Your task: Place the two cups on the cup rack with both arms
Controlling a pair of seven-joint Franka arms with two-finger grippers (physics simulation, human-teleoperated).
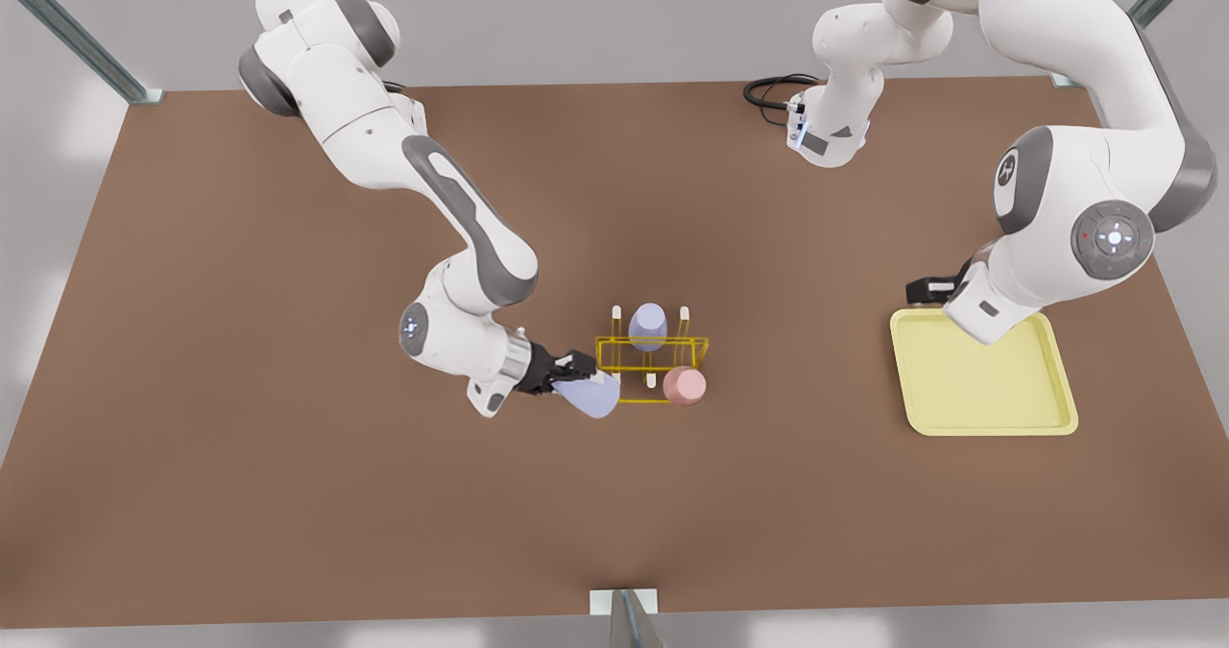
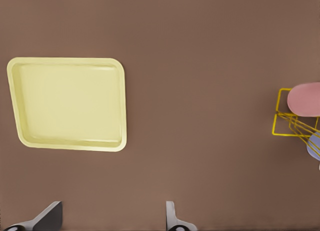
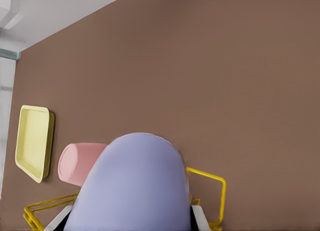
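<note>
My right gripper [image 1: 579, 372], on the arm at the front view's left, is shut on a pale lavender-blue cup [image 1: 590, 395] [image 3: 132, 186]. The cup is tilted and sits at the near-left corner of the yellow wire cup rack [image 1: 653, 352] [image 3: 216, 191]. A salmon pink cup [image 1: 685, 385] [image 3: 77, 163] [image 2: 302, 98] rests upside down on the rack's near-right peg. Another lavender cup [image 1: 648, 326] sits upside down on a back peg. My left gripper [image 1: 927, 291] [image 2: 112, 223] hangs open and holds nothing, over the far-left corner of the tray, well away from the rack [image 2: 285, 118].
A pale-yellow flat tray [image 1: 984, 379] [image 2: 70, 103] [image 3: 35, 141] lies on the brown table [image 1: 288, 437] at the front view's right. A black cable [image 1: 773, 91] loops near the back edge. Bare table surrounds the rack.
</note>
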